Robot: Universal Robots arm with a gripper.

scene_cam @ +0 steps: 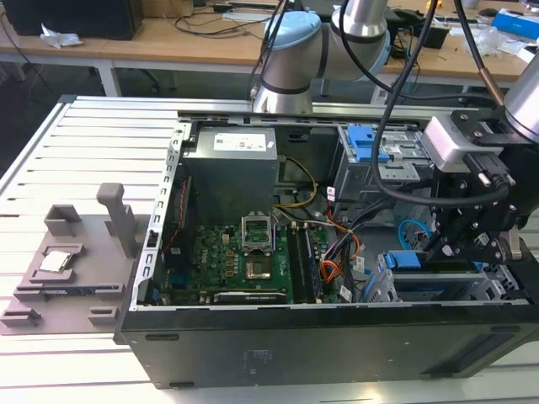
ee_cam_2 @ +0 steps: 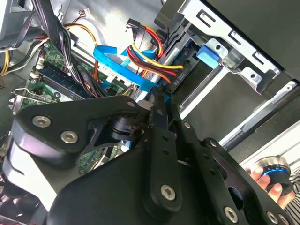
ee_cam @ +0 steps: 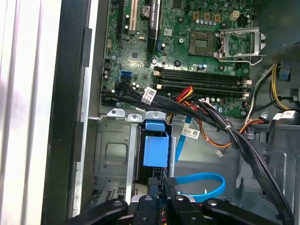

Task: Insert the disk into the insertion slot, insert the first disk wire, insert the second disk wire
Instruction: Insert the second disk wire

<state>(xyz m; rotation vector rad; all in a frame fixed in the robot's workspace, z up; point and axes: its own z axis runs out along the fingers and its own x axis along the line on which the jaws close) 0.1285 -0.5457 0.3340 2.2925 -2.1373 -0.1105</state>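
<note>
The disk (ee_cam: 155, 149), seen by its blue caddy (scene_cam: 403, 259), sits inside the insertion slot (ee_cam: 114, 152), the silver cage (scene_cam: 438, 290) at the case's front corner on the exterior view's right. The first disk wire (ee_cam_2: 149, 57), an orange-red-black bundle, ends in a dark plug against the disk's edge. The second disk wire (ee_cam: 202, 179) is a light-blue flat cable (ee_cam_2: 117, 65) looping beside the cage. My gripper (ee_cam: 164, 186) hangs right over the disk's edge (scene_cam: 442, 246), its black fingers (ee_cam_2: 159, 101) pressed together on the blue cable's end. The small plug itself is hidden between them.
The green motherboard (scene_cam: 240, 261), the memory sticks (ee_cam: 201, 79) and thick black cable bundles (ee_cam: 234, 136) lie close by. A taller grey cage with blue latches (scene_cam: 370, 151) stands behind. A person's hand (ee_cam_2: 274, 180) holds a round object outside the case. A grey fixture (scene_cam: 76, 252) rests on the slatted table.
</note>
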